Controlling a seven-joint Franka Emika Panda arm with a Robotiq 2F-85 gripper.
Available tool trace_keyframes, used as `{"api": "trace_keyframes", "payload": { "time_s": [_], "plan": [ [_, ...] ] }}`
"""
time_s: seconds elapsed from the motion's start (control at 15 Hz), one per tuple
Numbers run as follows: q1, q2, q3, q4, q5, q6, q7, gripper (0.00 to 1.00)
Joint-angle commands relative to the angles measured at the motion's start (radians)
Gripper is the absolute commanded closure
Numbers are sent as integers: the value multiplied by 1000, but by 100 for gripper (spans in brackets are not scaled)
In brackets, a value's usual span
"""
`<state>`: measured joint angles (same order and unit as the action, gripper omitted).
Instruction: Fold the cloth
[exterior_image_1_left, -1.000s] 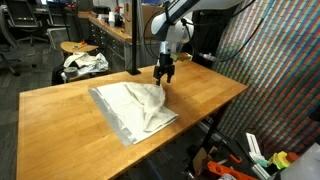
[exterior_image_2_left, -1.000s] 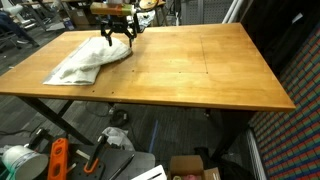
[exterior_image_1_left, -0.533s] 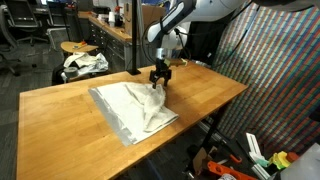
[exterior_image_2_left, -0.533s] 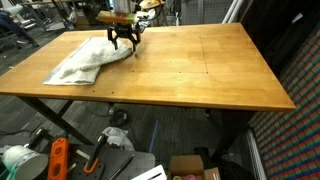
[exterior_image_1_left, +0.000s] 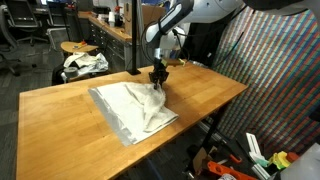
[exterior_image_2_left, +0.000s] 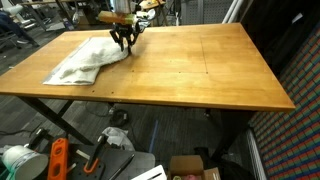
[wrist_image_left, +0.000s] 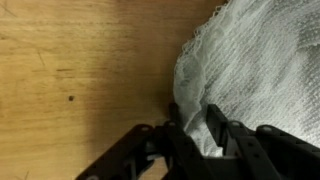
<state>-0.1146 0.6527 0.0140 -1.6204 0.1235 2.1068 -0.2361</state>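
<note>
The grasping step is in hand: the tool (wrist_image_left: 197, 138), jaws partly closed, straddles an edge fold of the cloth (exterior_image_1_left: 135, 108), which lies rumpled on the desk (exterior_image_1_left: 60, 125). I cannot tell if the grip is firm. Next it likely needs a secure pinch, then a lift across.

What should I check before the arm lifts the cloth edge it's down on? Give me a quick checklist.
1. Is the gripper down at the edge of the cloth? Ok, both exterior views show it there.
2. Is there fabric between the fingers? Ok, the wrist view shows it.
3. Is the pinch firm? Cannot tell.
4. Is only one layer caught? Cannot tell.
5. Is the cloth lying flat? Not ok, it is rumpled near the gripper.
6. Is there room on the table to fold over? Ok, there is bare wood beside the cloth.
</note>
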Motion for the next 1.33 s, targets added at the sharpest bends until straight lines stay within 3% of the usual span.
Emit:
{"api": "trace_keyframes", "payload": {
  "time_s": [0.0,0.13,0.33,1.0,1.27],
  "plan": [
    [-14,15,27,22,34,-6,-5,89],
    [-15,2,39,9,44,-10,-16,93],
    [-1,-32,55,-8,41,-46,-15,91],
    [122,-239,39,-89,-32,-53,173,88],
    [191,-281,55,-80,-90,-117,259,87]
  ]
}}
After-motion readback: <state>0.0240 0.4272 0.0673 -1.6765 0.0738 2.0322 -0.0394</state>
